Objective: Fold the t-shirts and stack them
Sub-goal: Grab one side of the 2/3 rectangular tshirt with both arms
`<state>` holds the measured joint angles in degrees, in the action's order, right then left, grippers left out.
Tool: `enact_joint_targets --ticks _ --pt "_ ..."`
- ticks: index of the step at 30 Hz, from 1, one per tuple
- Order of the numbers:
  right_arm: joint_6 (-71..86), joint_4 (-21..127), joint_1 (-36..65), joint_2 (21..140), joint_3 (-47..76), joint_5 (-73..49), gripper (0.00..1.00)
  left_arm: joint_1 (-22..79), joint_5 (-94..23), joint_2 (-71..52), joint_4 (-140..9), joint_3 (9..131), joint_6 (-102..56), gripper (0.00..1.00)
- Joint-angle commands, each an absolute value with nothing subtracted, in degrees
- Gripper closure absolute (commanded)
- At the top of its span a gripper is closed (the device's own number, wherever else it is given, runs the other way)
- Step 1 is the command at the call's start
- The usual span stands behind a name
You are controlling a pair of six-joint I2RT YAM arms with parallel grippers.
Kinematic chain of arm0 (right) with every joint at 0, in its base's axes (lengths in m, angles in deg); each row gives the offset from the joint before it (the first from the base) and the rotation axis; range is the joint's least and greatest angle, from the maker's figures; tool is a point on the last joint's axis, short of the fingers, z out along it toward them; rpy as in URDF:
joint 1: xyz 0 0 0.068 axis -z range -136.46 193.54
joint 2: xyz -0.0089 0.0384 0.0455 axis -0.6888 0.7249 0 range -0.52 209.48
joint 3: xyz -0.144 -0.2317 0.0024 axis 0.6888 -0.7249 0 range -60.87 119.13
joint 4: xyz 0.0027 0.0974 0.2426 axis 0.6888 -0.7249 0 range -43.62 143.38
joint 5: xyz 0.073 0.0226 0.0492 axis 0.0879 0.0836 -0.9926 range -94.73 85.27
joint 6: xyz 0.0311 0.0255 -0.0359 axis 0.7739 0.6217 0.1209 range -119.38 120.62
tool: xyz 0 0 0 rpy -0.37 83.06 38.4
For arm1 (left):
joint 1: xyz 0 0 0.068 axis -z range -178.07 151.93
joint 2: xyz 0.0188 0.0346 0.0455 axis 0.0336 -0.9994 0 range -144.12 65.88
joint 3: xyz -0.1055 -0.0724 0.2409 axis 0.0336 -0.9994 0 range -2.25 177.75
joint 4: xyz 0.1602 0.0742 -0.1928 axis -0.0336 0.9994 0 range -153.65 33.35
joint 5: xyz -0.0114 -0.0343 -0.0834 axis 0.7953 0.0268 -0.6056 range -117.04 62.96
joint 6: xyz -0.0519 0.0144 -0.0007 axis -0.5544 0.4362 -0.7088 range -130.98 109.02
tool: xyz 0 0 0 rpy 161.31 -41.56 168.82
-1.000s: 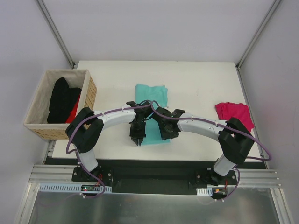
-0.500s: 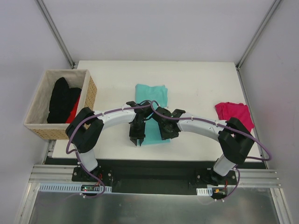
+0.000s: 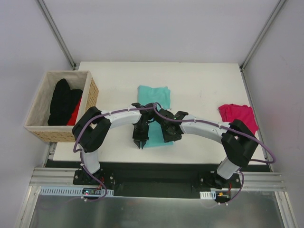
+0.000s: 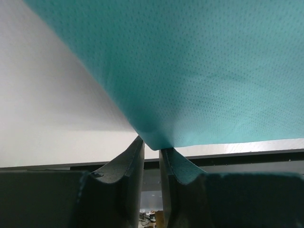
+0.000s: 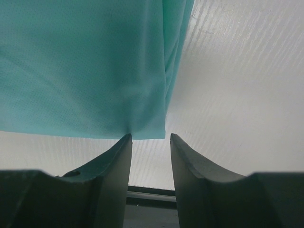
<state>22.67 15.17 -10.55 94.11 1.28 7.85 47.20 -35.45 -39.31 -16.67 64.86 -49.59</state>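
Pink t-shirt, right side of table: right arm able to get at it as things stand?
Probably yes. The pink t-shirt lies uncovered on the table beside the right arm's elbow. The right end effector is open at the teal t-shirt's near corner, apparently holding nothing, so it could swing over.

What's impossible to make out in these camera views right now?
- Top view: teal shirt, near end hidden by left end effector and right end effector.
- Top view: pink shirt, near edge covered by right arm.
- Left wrist view: whether the tips pinch the teal corner.
- Top view: what garments the black cloth and red cloth in the basket are.
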Motion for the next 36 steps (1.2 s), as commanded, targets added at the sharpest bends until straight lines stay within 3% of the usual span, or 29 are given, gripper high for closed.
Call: enact_joint_targets --ticks 1,5,7,36 --pt "23.3 14.7 -10.1 94.0 2.9 7.5 0.59 46.6 -34.8 -39.9 -15.0 67.4 -47.9 0.82" --pt "23.4 14.6 -9.8 94.2 2.9 7.3 0.59 46.5 -35.1 -40.6 -15.0 68.0 -47.5 0.87" --pt "23.3 14.6 -9.5 94.2 2.9 7.2 0.59 46.2 -35.4 -40.8 -15.0 68.0 -47.5 1.00" --pt "26.3 20.2 -9.5 94.7 -2.4 4.4 0.60 45.5 -36.4 -39.2 -14.7 66.0 -48.2 1.00"
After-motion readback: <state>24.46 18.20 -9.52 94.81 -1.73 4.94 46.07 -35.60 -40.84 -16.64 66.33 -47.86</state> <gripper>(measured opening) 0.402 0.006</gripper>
